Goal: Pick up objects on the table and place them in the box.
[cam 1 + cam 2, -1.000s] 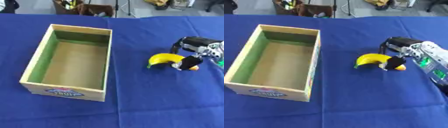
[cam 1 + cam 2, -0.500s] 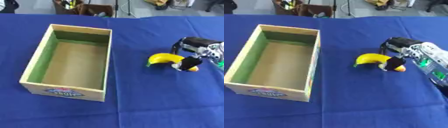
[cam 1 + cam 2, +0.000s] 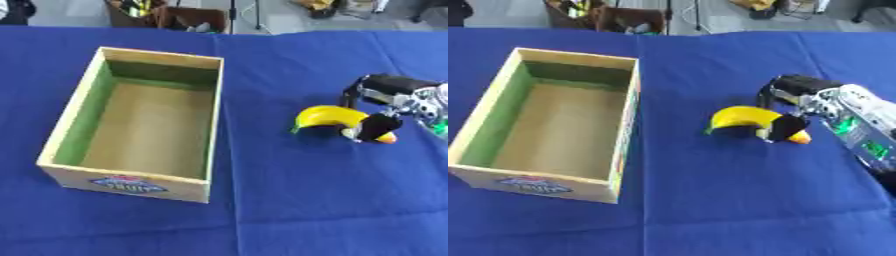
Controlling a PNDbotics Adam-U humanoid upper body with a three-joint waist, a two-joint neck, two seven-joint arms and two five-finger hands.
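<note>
A yellow banana [image 3: 740, 118] lies on the blue tablecloth, right of the box. My right hand [image 3: 805, 92] comes in from the right edge and sits over the banana's right end. Its dark fingers [image 3: 784, 128] are curled round that end, and a small orange tip [image 3: 801, 138] shows just beyond them. The open wooden box [image 3: 68, 119], green on its inner walls, stands on the left with nothing visible inside. My left hand shows in neither view.
The silver and black forearm [image 3: 861, 131] with green lights runs off towards the lower right. Beyond the table's far edge are a bin [image 3: 188, 18] and other clutter on the floor. Blue cloth [image 3: 315, 200] covers the table in front of the banana and box.
</note>
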